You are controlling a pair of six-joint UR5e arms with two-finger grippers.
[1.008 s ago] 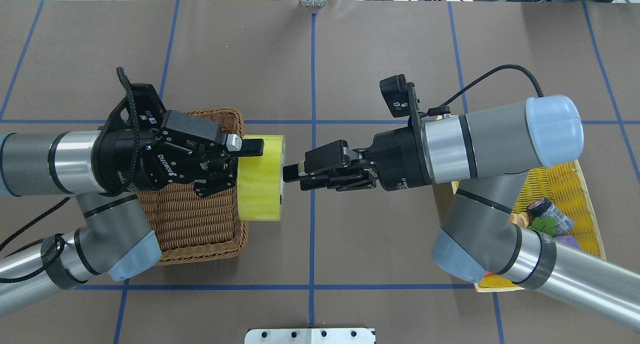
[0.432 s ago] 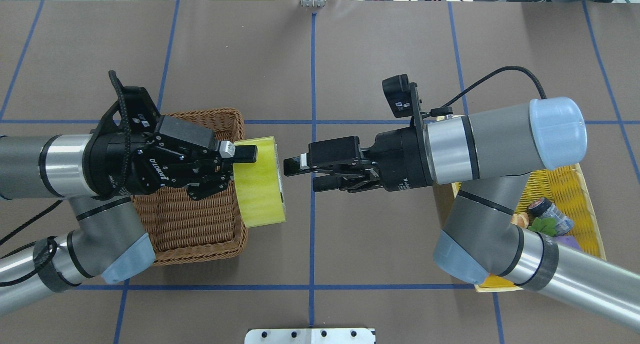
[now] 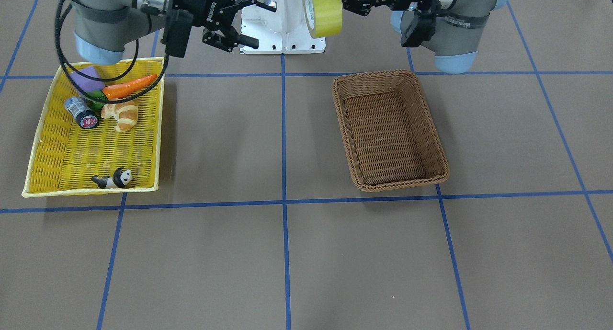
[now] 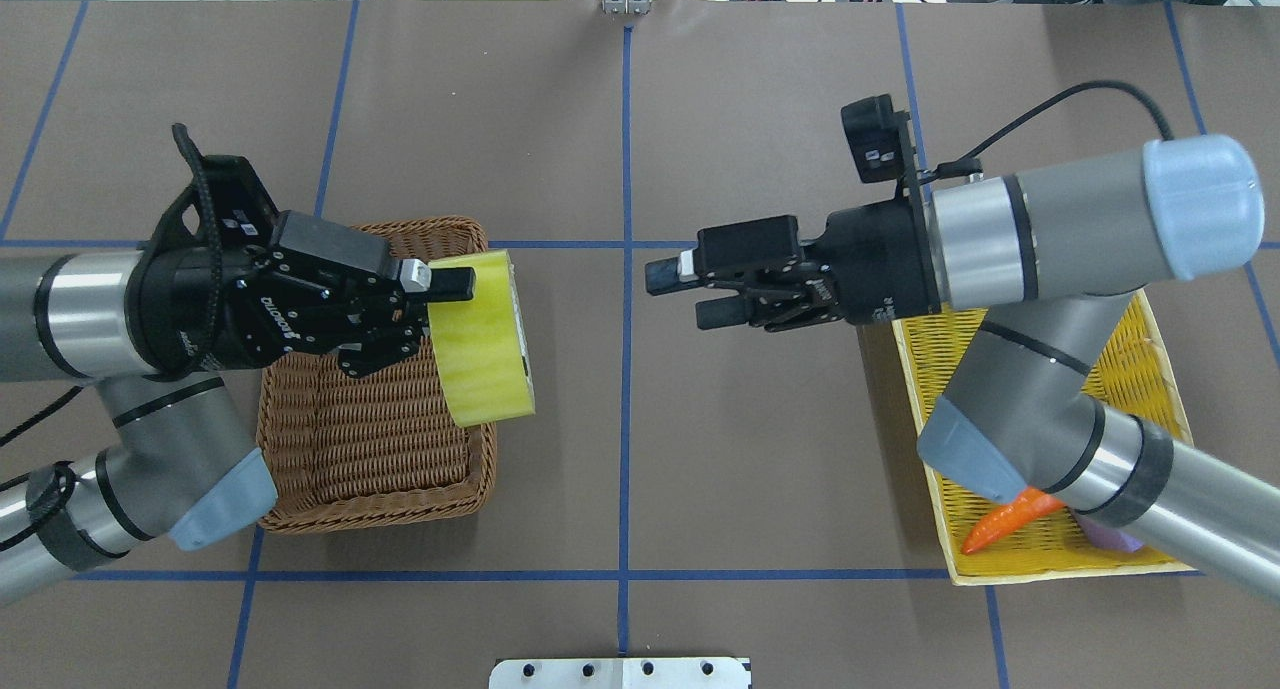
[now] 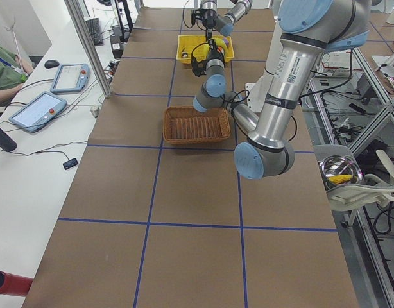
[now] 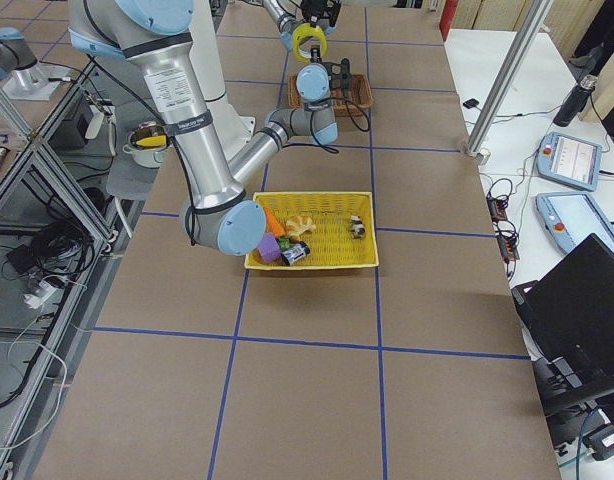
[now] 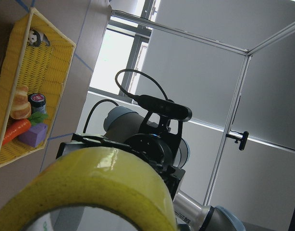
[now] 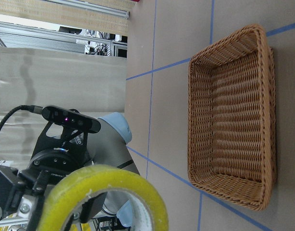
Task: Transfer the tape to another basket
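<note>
Yellow tape (image 4: 485, 344) is being gripped by its wall in the left hand (image 4: 440, 317), raised over the wicker basket's (image 4: 370, 449) centre-side rim, seemingly for lowering inside. The right hand (image 4: 690, 291) is being held well apart, fingers parted and empty, above the worktop (image 4: 620, 449).

overhead: from behind, down | front: opposite, steep down | wrists: close | overhead, front share basket (image 4: 380, 451)

tape (image 4: 482, 341) in left pincer (image 4: 428, 319), raised near basket (image 4: 380, 491), right pincer (image 4: 685, 296) opposite, apart
</note>
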